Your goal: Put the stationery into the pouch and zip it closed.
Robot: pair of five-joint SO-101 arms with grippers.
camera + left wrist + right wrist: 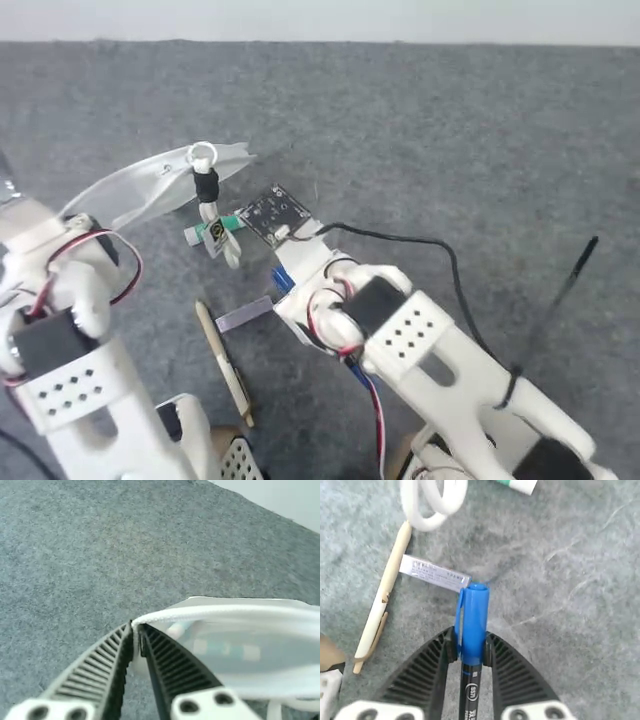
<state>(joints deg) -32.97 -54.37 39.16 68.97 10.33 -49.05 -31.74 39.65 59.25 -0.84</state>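
Observation:
A translucent white pouch [160, 185] lies at the back left, its white pull cord and ring [202, 155] trailing off its right end. My left gripper [135, 627] is shut on the pouch's zipper edge [240, 645] at a corner. My right gripper [470, 650] is shut on a blue capped pen [472, 620], which also shows at mid-table [283, 278] under the right arm. The pen's cap points at a small white label strip [434, 573]. A beige pen [225, 365] lies on the mat just left of the right arm. A green and white marker [215, 230] rests by the cord.
Grey felt covers the table [450, 130], with open room at the back and right. A thin black tail sticks up from the right arm's cable at the far right. The right arm's black cable [430, 245] loops over the mat. The left arm's base [90, 390] stands at the near left.

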